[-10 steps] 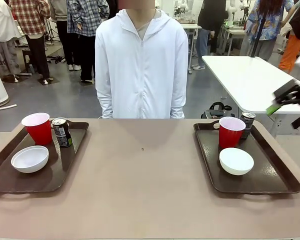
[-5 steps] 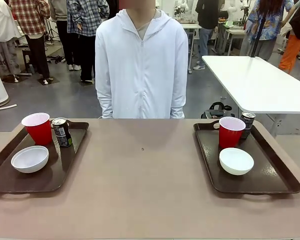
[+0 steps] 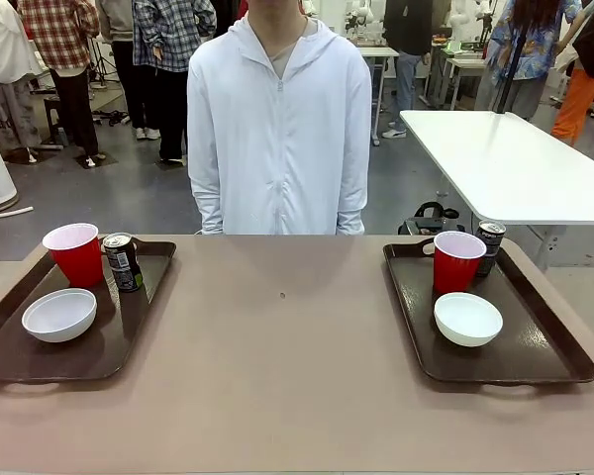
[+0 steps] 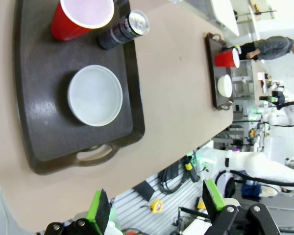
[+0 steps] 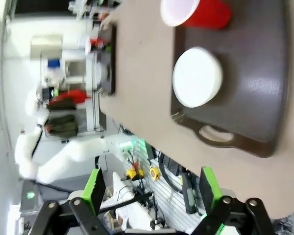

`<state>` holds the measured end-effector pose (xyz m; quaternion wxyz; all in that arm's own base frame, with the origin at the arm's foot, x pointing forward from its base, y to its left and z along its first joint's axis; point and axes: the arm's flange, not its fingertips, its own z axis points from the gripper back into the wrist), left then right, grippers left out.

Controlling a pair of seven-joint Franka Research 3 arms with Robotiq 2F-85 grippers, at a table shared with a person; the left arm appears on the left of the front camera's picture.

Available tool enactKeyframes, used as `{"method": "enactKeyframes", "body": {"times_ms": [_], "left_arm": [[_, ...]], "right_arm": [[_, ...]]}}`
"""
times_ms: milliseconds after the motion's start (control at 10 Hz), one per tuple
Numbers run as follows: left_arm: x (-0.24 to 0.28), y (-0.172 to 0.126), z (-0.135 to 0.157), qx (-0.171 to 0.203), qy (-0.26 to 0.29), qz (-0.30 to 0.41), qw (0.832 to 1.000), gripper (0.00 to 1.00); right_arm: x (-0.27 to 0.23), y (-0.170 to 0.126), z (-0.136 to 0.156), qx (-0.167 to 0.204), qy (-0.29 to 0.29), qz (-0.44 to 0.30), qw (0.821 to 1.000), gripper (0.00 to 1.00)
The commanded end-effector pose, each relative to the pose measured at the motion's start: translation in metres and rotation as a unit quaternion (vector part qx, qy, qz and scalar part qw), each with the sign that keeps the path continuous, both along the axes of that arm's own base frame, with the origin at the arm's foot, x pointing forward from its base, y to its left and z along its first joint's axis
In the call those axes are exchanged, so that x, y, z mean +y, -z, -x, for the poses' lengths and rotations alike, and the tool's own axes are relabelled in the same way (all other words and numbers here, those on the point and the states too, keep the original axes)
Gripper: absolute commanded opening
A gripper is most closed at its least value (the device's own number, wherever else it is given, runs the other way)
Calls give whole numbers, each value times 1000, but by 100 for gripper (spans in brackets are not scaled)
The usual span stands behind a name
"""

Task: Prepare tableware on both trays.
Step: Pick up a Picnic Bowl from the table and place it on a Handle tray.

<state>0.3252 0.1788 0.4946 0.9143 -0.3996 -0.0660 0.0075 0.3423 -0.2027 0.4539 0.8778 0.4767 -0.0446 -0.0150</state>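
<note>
Both trays look fully set, so I judge the best move is holding clear; left tray point(image 4: 34, 122) beyond the left fingers point(image 4: 98, 211), spread and empty; right tray point(image 5: 264, 73) beyond the right fingers point(image 5: 94, 188), likewise apart; bowl point(image 5: 197, 77), cup point(image 5: 196, 12); the can point(image 3: 490, 245) behind that cup appears from the front.

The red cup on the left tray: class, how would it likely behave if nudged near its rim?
The red cup looks like thin plastic, so it is probably light. It narrows toward its base and stands taller than the white bowl, so a high push may tip it rather than slide it on the glossy tray.
</note>
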Motion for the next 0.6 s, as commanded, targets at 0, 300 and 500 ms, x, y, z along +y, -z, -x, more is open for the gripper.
{"method": "enactKeyframes", "body": {"times_ms": [0,300,500], "left_arm": [[1,-2,0,-5,0,8,1000,100],[1,-2,0,-5,0,8,1000,100],[1,-2,0,-5,0,8,1000,100]], "right_arm": [[7,-2,-3,30,79,35,996,100],[11,-5,0,23,123,67,990,100],[-4,-6,-8,23,107,63,992,100]]}}
